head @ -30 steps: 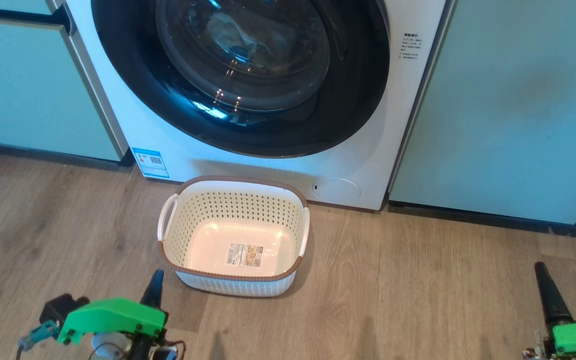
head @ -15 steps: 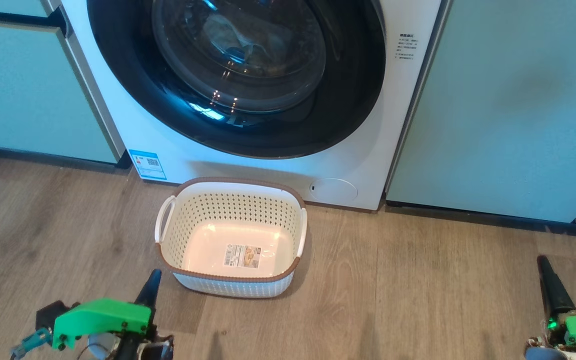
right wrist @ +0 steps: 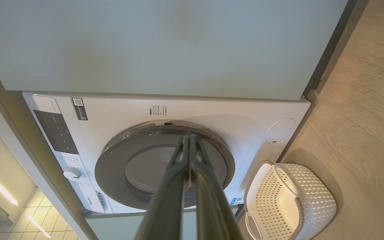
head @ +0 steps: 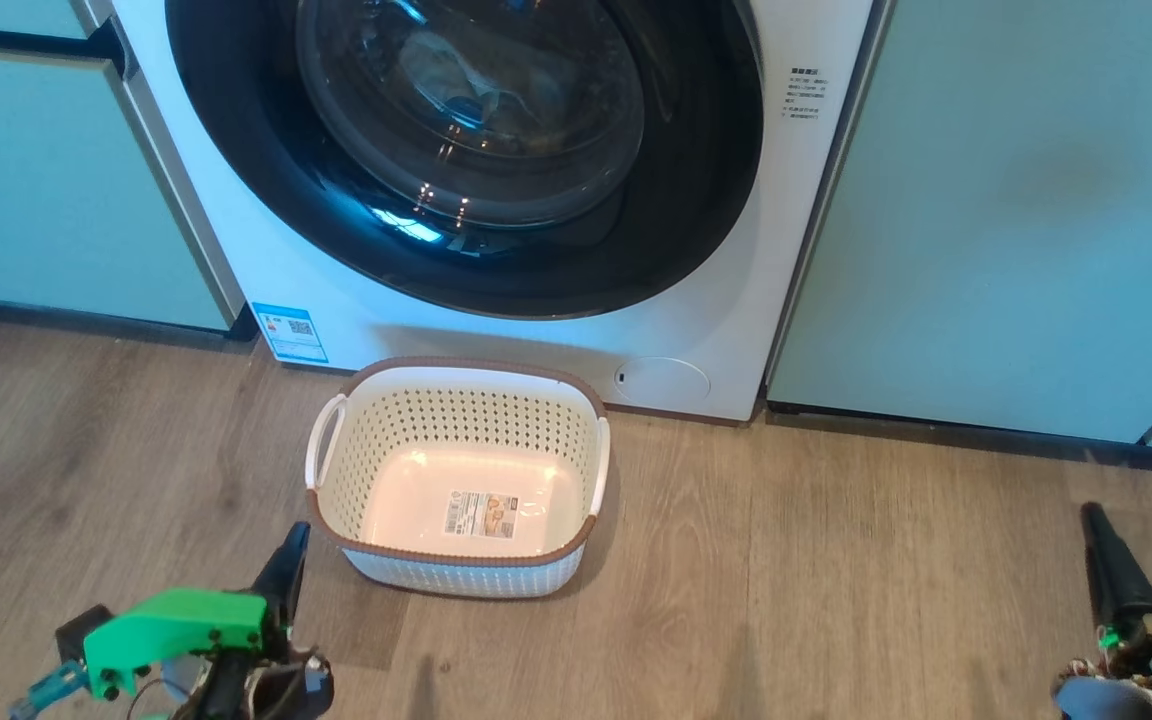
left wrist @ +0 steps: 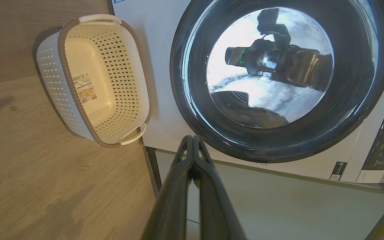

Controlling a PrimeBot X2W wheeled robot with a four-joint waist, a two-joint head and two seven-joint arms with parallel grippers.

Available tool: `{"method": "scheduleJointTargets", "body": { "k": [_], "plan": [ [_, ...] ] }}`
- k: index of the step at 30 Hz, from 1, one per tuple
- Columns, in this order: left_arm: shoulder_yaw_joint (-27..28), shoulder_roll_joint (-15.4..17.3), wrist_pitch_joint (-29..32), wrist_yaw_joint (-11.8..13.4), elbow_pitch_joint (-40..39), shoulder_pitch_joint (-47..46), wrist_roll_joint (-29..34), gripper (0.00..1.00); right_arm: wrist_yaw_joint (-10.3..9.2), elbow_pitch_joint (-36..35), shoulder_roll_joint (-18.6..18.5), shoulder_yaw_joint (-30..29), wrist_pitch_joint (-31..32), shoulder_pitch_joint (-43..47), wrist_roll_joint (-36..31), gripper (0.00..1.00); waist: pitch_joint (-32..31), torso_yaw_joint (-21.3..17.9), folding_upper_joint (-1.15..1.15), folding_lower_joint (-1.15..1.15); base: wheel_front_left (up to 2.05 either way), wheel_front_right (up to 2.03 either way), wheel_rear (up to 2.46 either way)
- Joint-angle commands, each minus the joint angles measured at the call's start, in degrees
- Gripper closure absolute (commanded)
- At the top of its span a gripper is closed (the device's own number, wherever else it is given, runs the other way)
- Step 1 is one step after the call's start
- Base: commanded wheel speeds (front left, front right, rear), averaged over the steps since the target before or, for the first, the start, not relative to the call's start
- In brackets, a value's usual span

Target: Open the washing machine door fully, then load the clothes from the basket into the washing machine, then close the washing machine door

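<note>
The basket (head: 456, 575) sat on the floor (head: 836, 600) just before the washing machine (head: 726, 330), its door (head: 256, 170) closed, clothes (head: 476, 72) behind the glass (head: 536, 160); left pincer (left wrist: 192, 141) and right pincer (right wrist: 189, 140) were both pinched tight, holding nothing

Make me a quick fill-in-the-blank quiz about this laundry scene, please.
1. The basket on the floor is ____ of clothes.
2. The washing machine door is fully ____.
3. The clothes lie behind the door's ____.
4. Both the left pincer and the right pincer have their fingers pressed ____.
Missing words: empty; closed; glass; together.
</note>
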Motion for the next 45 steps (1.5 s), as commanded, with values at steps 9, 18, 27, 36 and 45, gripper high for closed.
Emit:
{"method": "scheduleJointTargets", "body": {
  "k": [9,18,27,36,45],
  "plan": [
    [3.84,0.01,1.48,-1.38,-1.16,-2.91,-5.69,1.0,-0.17,-0.7,-1.22,0.48,1.02,-4.4,5.97,1.0,-0.08,-0.27,0.0,0.0,0.0,0.0,0.0],
    [3.97,-0.08,1.58,-1.38,-1.16,-2.92,-5.58,1.0,-0.17,-0.68,-1.07,0.28,1.19,-4.42,5.8,1.0,-0.08,-0.27,0.0,0.0,0.0,0.0,0.0],
    [4.09,-0.16,1.67,-1.38,-1.16,-2.93,-5.48,1.0,-0.17,-0.67,-0.94,0.09,1.34,-4.44,5.64,1.0,-0.08,-0.27,0.0,0.0,0.0,0.0,0.0],
    [4.19,-0.23,1.76,-1.38,-1.15,-2.94,-5.4,1.0,-0.17,-0.66,-0.82,-0.08,1.47,-4.45,5.5,1.0,-0.08,-0.27,0.0,0.0,0.0,0.0,0.0],
    [4.29,-0.3,1.83,-1.38,-1.15,-2.95,-5.32,1.0,-0.17,-0.65,-0.71,-0.23,1.6,-4.46,5.37,1.0,-0.08,-0.27,0.0,0.0,0.0,0.0,0.0]
  ]
}}
